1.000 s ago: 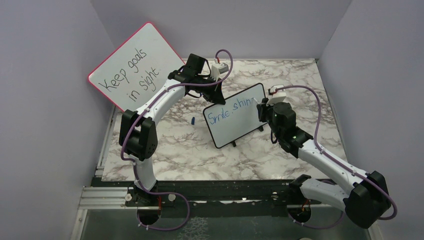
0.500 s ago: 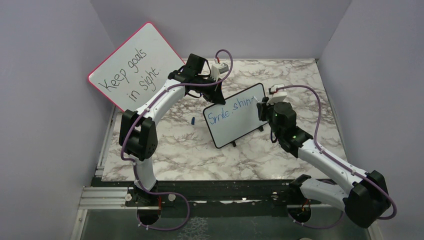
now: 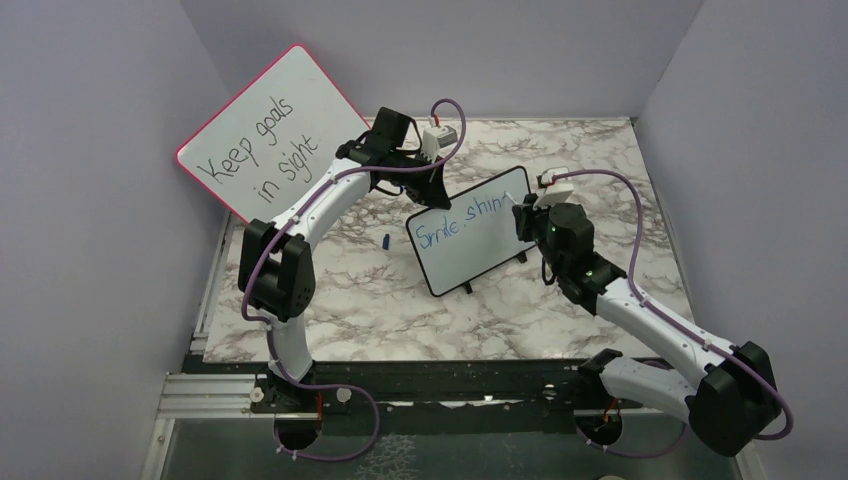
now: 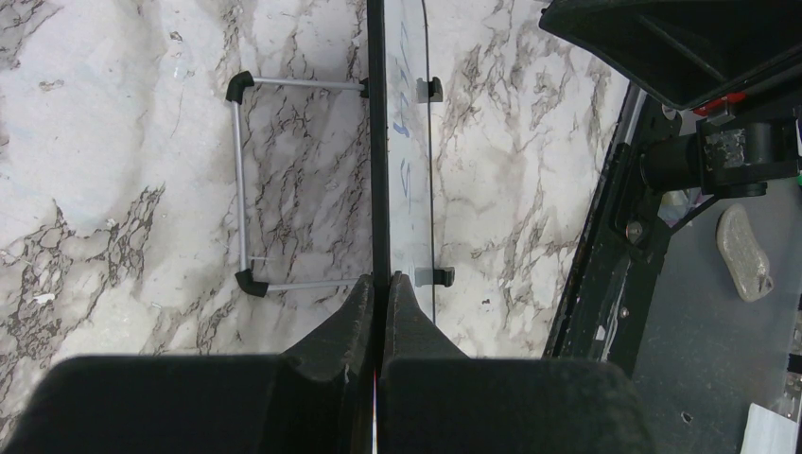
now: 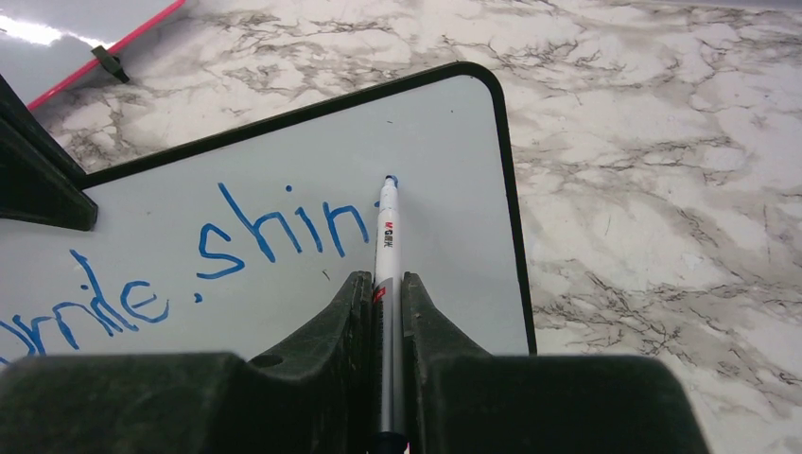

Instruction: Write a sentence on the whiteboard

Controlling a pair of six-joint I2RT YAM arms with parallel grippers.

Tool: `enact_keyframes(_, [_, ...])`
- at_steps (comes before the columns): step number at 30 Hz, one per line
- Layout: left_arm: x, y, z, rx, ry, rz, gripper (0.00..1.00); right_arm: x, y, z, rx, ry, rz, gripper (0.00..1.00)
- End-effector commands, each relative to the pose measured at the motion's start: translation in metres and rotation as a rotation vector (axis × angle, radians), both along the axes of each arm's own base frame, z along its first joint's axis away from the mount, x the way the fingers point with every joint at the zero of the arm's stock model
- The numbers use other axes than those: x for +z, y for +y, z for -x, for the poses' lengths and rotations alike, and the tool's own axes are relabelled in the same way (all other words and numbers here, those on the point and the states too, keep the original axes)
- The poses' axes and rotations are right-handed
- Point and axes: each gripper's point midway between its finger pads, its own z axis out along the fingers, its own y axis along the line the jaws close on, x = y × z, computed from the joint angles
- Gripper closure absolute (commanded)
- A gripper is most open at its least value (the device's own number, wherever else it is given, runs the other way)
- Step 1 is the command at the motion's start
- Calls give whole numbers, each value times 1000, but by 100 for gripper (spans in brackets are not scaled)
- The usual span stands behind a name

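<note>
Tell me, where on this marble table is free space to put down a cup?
Widest free patch: the marble table strip between the whiteboard and the near edge. Also free: the back right corner, behind the whiteboard. Crowded: around the whiteboard, where the left pincer clamps its edge and the right pincer holds the marker; a blue cap lies left of it.

You have two claws working and two boards. One is the black-framed whiteboard (image 3: 470, 240), its top edge between the left claw's (image 4: 380, 280) fingers. The other is the red-framed board (image 3: 270, 130), off to that claw's left. One marker (image 5: 387, 222) sits in the right claw (image 5: 385, 279). One small blue object (image 3: 386, 241) lies near the left claw. The blue writing (image 5: 255, 236) ahead of the right claw counts two words, and the black writing (image 3: 258, 150) counts four.
</note>
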Motion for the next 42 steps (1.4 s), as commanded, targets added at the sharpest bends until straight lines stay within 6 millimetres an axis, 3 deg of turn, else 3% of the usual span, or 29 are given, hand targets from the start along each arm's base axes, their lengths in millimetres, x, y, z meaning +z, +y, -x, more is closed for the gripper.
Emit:
enact_keyframes(1, [-27, -3, 11, -33, 51, -62, 100, 3, 9, 3, 57, 3, -11, 99])
enact_keyframes(9, [-27, -3, 11, -33, 53, -63, 100, -3, 11, 11, 87, 35, -5, 99])
enact_keyframes(28, [-26, -3, 10, -30, 51, -63, 100, -27, -7, 18, 12, 119, 41, 99])
enact_keyframes(42, [-26, -3, 11, -31, 46, -64, 100, -15, -15, 3, -68, 51, 34, 99])
